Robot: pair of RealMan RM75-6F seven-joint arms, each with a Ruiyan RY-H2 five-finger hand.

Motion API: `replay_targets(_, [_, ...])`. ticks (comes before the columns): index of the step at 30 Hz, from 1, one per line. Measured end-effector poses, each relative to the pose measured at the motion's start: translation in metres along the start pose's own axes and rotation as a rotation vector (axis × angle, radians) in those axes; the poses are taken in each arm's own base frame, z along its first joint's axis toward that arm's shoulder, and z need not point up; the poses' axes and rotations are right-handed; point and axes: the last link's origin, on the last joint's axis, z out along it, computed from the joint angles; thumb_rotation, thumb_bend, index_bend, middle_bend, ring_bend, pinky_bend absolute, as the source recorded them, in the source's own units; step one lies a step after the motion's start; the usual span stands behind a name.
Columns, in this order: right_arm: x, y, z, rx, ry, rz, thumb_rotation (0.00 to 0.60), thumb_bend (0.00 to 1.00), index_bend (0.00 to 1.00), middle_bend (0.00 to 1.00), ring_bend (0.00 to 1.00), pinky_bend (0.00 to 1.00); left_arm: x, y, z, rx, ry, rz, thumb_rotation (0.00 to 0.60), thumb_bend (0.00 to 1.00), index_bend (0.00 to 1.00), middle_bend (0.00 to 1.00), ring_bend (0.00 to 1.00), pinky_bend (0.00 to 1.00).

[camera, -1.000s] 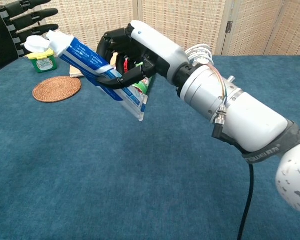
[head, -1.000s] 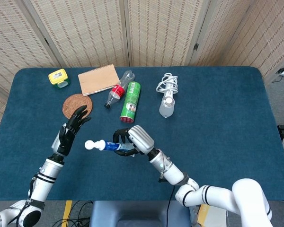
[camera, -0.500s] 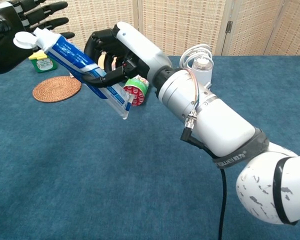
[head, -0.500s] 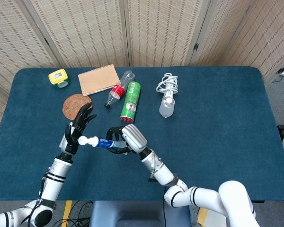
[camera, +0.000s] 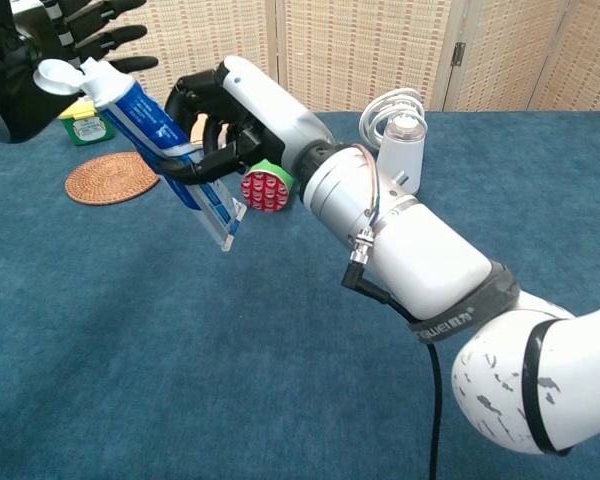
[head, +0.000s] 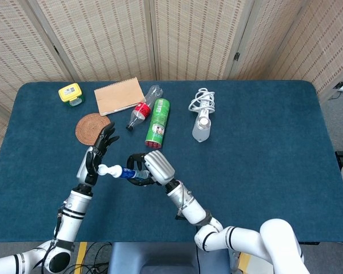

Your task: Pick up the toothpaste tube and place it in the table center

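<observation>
The right hand holds the toothpaste tube off the bench, its fingers wrapped round the blue body near the flat crimped end. Over the last second this hand has carried the tube leftward, so the white cap, which was clear of the left hand a second ago, now sits right against its palm. The left hand has moved rightward to meet it; its fingers are spread wide and I cannot see that they have closed on anything, so the tube rests wholly in the right hand's grip. In the chest view the cap touches or almost touches the dark palm; which, I cannot tell.

This looks like a hand-over in the making, or a steadying touch. Either way the tube now hangs over the left part of the bench, near the woven coaster and short of the green can, so it has drifted away from the centre. The placing step is not yet done.
</observation>
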Motion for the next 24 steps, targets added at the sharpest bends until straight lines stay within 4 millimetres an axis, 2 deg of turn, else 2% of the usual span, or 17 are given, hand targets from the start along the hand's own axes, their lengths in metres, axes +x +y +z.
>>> replay_targets(9, [-0.0006, 0.0003, 0.0007, -0.037, -0.035, -0.033, 0.600, 0.55, 0.76, 0.67, 0.64, 0.73, 0.0045, -0.0035, 0.0006, -0.046, -0.031, 0.136, 0.000, 0.04, 0.00, 0.02, 0.00, 0.15])
replay_targets(24, [0.0023, -0.0011, 0.0045, -0.071, -0.086, -0.054, 0.600, 0.52, 0.76, 0.67, 0.65, 0.73, 0.0055, 0.0006, 0.0054, -0.079, -0.098, 0.179, 0.000, 0.03, 0.00, 0.01, 0.00, 0.15])
